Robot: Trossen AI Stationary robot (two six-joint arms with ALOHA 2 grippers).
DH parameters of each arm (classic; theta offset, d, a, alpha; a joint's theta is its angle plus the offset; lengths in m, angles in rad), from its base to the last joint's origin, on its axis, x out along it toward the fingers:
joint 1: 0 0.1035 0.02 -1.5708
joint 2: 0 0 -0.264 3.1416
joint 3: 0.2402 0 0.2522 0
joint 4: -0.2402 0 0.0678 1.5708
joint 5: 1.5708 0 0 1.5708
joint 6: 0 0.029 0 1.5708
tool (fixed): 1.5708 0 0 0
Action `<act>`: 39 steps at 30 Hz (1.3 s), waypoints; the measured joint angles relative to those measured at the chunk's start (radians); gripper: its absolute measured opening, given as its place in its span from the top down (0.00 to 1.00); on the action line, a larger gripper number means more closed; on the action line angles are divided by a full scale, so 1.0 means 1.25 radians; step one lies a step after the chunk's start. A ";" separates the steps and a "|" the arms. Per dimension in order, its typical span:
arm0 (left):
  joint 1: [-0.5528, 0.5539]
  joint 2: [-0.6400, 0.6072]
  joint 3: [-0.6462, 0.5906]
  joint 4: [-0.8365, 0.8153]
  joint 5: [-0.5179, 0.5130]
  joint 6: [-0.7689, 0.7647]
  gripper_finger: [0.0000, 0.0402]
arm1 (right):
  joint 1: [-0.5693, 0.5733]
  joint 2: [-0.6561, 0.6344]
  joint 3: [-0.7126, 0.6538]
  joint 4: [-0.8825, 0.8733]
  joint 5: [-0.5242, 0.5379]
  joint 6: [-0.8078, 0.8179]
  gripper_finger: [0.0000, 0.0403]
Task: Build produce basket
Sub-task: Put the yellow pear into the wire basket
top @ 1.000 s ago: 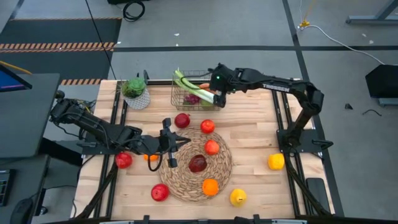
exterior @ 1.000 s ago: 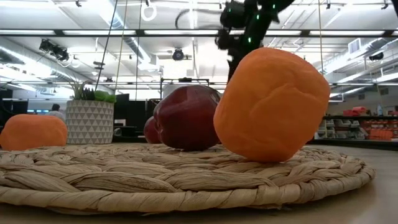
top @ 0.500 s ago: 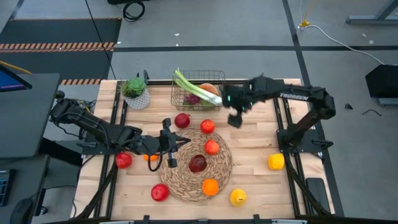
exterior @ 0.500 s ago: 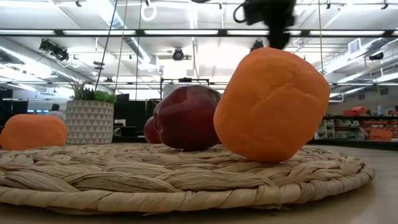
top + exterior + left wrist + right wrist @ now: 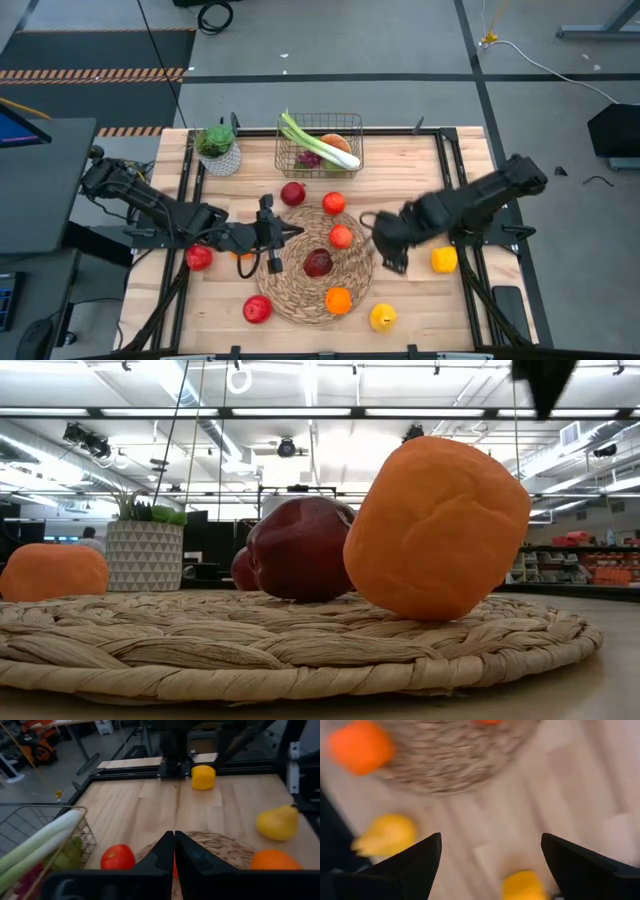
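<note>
Right claw [image 5: 386, 245]: spread wide, nothing between the fingers, moving high over bare wood. Just beside it on the inner side, the edge of the woven mat [image 5: 296, 292]; just beside it on the outer side, toward its own arm's base, a yellow lemon [image 5: 444, 260]. Slightly farther off, near the front edge, a yellow pear-shaped fruit [image 5: 382, 317] and, on the mat, an orange [image 5: 338, 300]. Well apart from the claw, at the back of the table, the wire basket [image 5: 345, 118], with a leek [image 5: 318, 143] lying slantwise across its top and a few pieces under it.

Left claw [image 5: 272, 235]: pinched shut, holding nothing, waiting across the mat from the right one.

Possible trouble:
- Round, smooth fruit; an off-centre pinch likely to squirt the lemon away, perhaps off the table's near side.
- Coming down too close to the mat could snag a finger on the weave and drag it, setting the dark red apple [image 5: 318, 263] and its neighbours rolling.
- Leek across the basket's mouth leaves little gap; fruit dropped on it may bounce out.
- Reaching across the mat risks meeting the left claw.

Surface: pale wood planks [image 5: 410, 180], dark frame rails along both sides, a potted plant [image 5: 219, 150] beside the basket. Beyond: a large indoor hall, rows of ceiling strip lights, shelving in the distance, grey floor with cables.
</note>
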 joint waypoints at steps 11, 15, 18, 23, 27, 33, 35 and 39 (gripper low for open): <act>-0.088 0.008 0.001 0.019 0.002 -0.055 0.95 | 0.313 0.042 0.000 0.286 0.153 0.118 0.14; -0.121 0.009 0.001 0.021 0.002 -0.070 0.96 | 0.375 0.093 0.000 0.327 0.192 0.109 0.14; -0.146 0.009 0.001 0.022 0.002 -0.081 0.97 | 0.398 0.141 0.000 0.327 0.188 0.115 0.14; -0.183 0.012 0.001 0.029 -0.004 -0.107 0.96 | 0.411 0.219 0.000 0.338 0.166 0.114 0.14; -0.206 0.023 0.001 0.030 -0.011 -0.121 0.97 | 0.411 0.251 0.000 0.338 0.175 0.115 0.14; -0.237 0.038 0.000 0.034 -0.013 -0.148 0.96 | 0.418 0.258 0.000 0.350 0.263 0.132 0.14; -0.246 0.038 0.001 0.032 -0.016 -0.163 0.95 | 0.422 0.256 0.000 0.352 0.285 0.131 0.14; -0.262 0.039 0.001 0.032 -0.030 -0.187 0.95 | 0.422 0.256 0.000 0.357 0.293 0.121 0.14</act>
